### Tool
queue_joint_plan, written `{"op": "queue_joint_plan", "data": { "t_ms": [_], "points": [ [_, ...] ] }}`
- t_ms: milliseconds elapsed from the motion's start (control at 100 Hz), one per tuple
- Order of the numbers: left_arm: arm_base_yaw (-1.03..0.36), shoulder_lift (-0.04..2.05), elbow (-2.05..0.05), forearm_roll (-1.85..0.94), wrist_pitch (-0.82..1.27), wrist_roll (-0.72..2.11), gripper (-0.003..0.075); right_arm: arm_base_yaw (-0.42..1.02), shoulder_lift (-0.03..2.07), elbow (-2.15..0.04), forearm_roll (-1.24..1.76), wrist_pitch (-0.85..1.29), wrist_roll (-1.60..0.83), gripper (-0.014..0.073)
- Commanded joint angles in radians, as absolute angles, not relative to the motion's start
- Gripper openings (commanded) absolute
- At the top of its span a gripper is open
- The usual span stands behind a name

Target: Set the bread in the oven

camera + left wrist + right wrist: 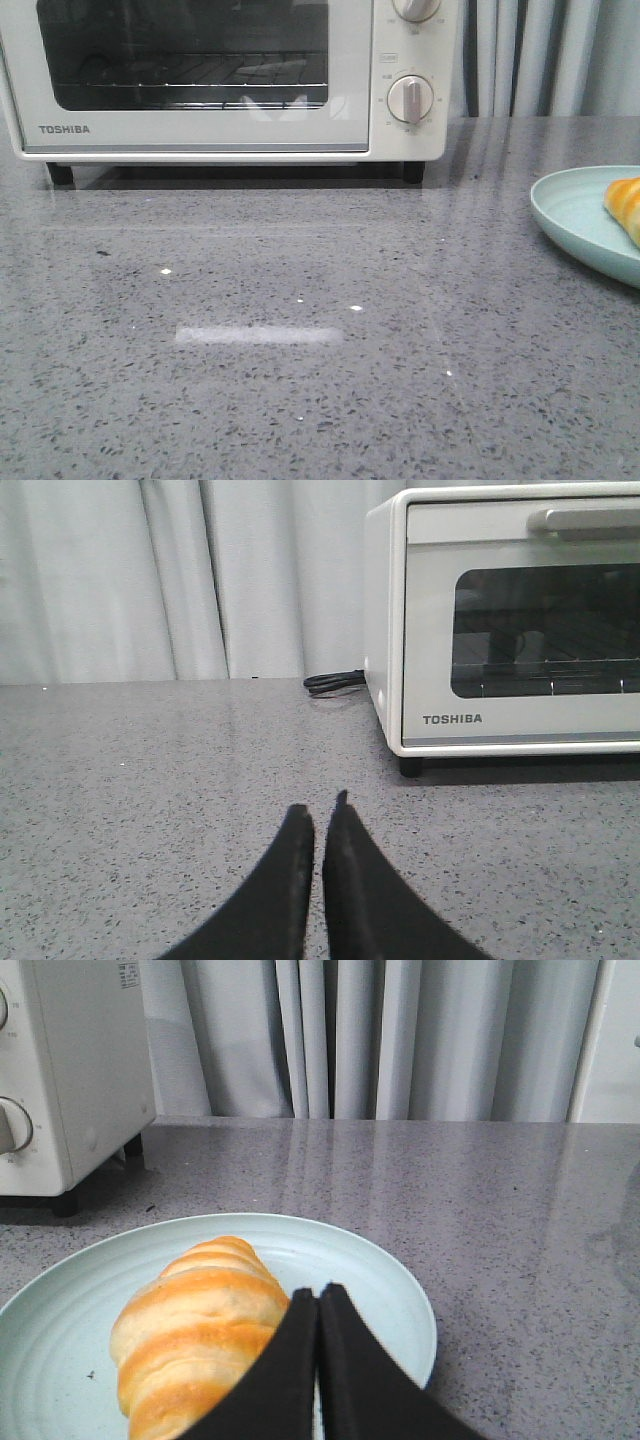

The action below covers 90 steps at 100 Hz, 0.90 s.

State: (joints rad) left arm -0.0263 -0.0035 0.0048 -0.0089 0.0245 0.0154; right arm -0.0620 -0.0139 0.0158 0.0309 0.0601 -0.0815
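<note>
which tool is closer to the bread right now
Right. The right tool is shut just over the bread on the plate; the left tool, also shut, faces the oven.

Golden, cream-striped bread [624, 205] lies on a plate at 3 o'clock; white oven [225, 75], door shut, at 11 o'clock.
</note>
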Motion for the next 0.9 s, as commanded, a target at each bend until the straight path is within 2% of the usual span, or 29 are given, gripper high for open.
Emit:
{"op": "queue_joint_plan", "data": {
  "t_ms": [0, 890],
  "points": [
    [-0.026, -0.035, 0.028, -0.014, -0.062, 0.012, -0.002, -0.068, -0.033, 0.024, 0.031, -0.014, -0.085, -0.0055],
    [-0.026, -0.035, 0.028, -0.014, -0.066, 0.012, -0.002, -0.068, -0.033, 0.024, 0.031, -0.059, -0.085, -0.0055]
  ]
}}
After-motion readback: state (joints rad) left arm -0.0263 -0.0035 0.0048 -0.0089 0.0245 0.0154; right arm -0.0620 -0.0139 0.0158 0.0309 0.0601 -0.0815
